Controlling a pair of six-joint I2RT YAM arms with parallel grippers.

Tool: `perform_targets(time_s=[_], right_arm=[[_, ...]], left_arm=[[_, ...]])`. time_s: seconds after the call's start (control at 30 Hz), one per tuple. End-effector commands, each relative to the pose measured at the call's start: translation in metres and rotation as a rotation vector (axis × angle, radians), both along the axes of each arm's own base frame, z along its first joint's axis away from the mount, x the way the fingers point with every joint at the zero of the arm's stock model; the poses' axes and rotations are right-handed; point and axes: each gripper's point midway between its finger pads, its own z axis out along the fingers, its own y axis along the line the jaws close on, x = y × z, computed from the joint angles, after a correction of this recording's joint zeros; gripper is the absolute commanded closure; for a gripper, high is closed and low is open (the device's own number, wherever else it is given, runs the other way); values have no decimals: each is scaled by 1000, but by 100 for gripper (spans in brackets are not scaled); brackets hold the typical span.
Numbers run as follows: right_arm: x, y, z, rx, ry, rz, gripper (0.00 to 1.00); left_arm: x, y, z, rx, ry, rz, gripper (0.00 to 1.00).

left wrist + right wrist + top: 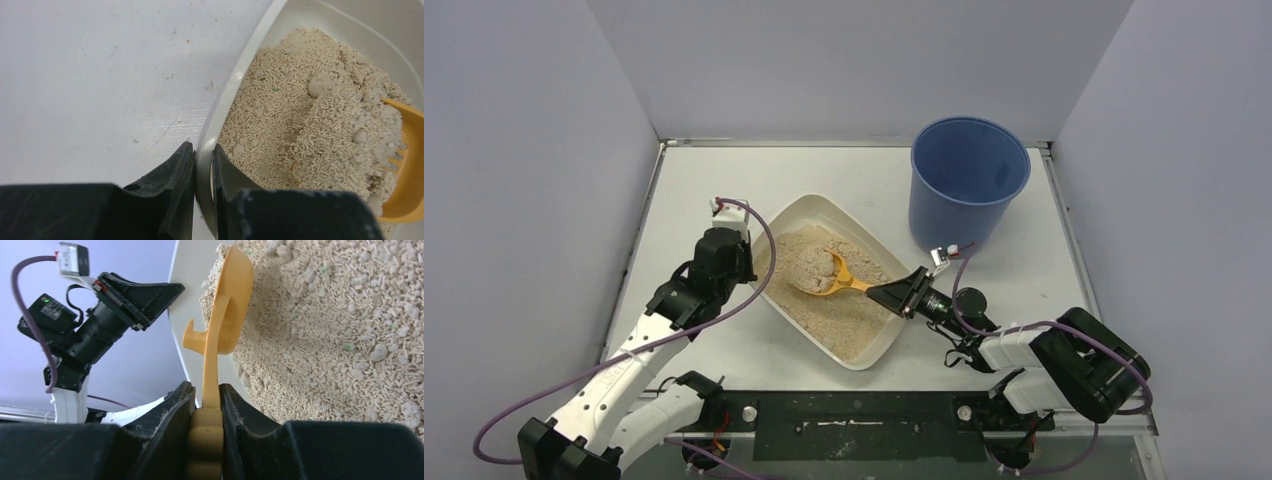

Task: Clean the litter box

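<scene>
The off-white litter box (876, 355) sits mid-table, set diagonally, with beige pellet litter and several clumps inside. My left gripper (749, 268) is shut on its left rim (220, 107); the jaws pinch the wall from both sides. My right gripper (892, 297) is shut on the handle of the orange scoop (829, 277). The scoop's bowl (232, 300) is held above the litter, heaped with pellets, and its edge shows in the left wrist view (407, 170). The blue bucket (967, 185) stands upright at the back right, beyond the box.
Grey walls enclose the table on three sides. Small specks of litter lie on the white tabletop (100, 90) left of the box. The left arm's wrist camera (87, 330) shows beyond the box rim in the right wrist view.
</scene>
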Motion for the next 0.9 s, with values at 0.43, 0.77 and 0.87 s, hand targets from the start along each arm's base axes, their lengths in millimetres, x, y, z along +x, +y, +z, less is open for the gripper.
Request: perform_targets(time_s=[0.43,0.77,0.87], right_arm=[[-20,-21,67,217,-171,9,100],[-25,-40,67,265,-146,-45,100],[-32,-28,76,254,-185,10,100]], left_arm=[[18,3,17,-35,-75,78,100],[19,0,14,-47,-61,68,100],[18,-1,12,-50,-55,63,100]])
